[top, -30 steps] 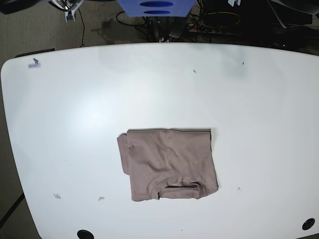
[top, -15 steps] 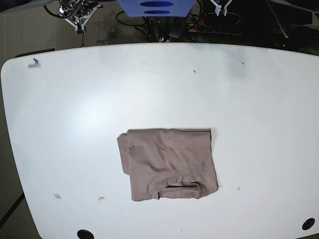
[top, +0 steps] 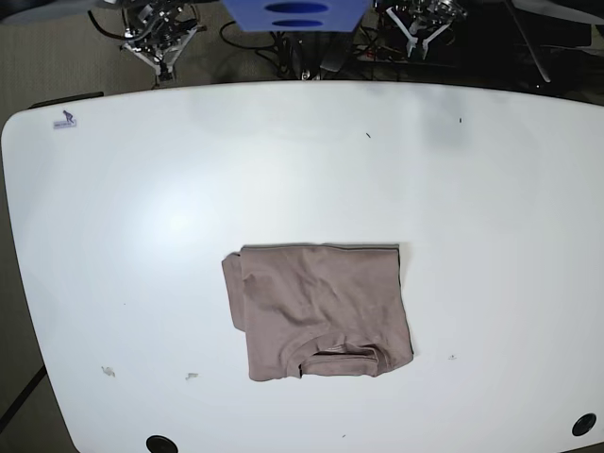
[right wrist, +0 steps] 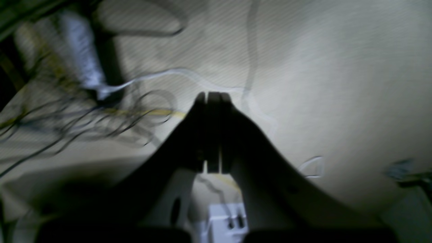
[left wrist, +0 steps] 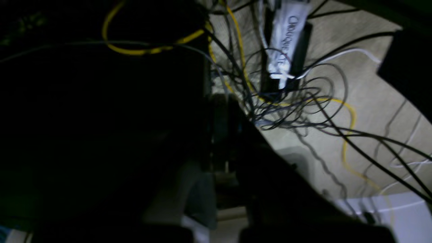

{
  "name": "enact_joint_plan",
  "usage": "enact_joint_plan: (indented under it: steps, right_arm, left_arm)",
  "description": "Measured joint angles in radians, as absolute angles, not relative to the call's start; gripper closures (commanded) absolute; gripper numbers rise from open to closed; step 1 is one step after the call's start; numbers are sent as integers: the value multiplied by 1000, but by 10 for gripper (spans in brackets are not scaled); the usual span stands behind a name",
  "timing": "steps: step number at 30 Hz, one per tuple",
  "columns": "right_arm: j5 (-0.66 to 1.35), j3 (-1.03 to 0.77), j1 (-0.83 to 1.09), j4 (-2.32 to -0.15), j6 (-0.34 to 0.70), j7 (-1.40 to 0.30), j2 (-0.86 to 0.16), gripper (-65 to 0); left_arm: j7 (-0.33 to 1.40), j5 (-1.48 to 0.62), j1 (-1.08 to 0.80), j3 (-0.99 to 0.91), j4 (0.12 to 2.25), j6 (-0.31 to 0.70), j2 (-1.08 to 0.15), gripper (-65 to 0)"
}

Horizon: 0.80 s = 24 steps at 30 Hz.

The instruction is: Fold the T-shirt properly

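We hold both claws, right gripper (right wrist: 210,98) and left gripper (top: 422,36), closed and empty beyond the table (top: 113,236), where a stray sweep risks rumpling the folded T-shirt (top: 321,311).

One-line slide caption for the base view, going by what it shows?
Folded taupe T-shirt lying on the white table, both grippers, right and left, off the table at its far edge.

A robotics lab, by the look of it: a wide white desk (top: 132,217) stands on grey carpet (right wrist: 337,67), and just behind the desk's far edge lie tangled black and yellow cables (left wrist: 297,101) around a power strip (left wrist: 283,37).
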<state>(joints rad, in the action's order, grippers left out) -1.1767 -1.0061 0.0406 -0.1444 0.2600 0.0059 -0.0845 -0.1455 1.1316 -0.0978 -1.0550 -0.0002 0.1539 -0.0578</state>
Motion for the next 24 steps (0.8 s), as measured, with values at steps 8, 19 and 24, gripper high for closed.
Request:
enact_joint_plan:
  steps: [8, 19, 24]
  right_arm:
    - [-1179, -1007, 44, -143, 254, 3, -78, 0]
    - [-1179, -1006, 39, -144, 176, -8, 3, 0]
    - [-1179, -1006, 41, -139, 172, -9, 4, 0]
  left_arm:
    - [-120, 1134, -73, -1055, 0, 149, -40, 0]
    - [-116, 1134, -67, -1055, -1, 152, -30, 0]
    - [-116, 1134, -66, -1055, 0, 149, -31, 0]
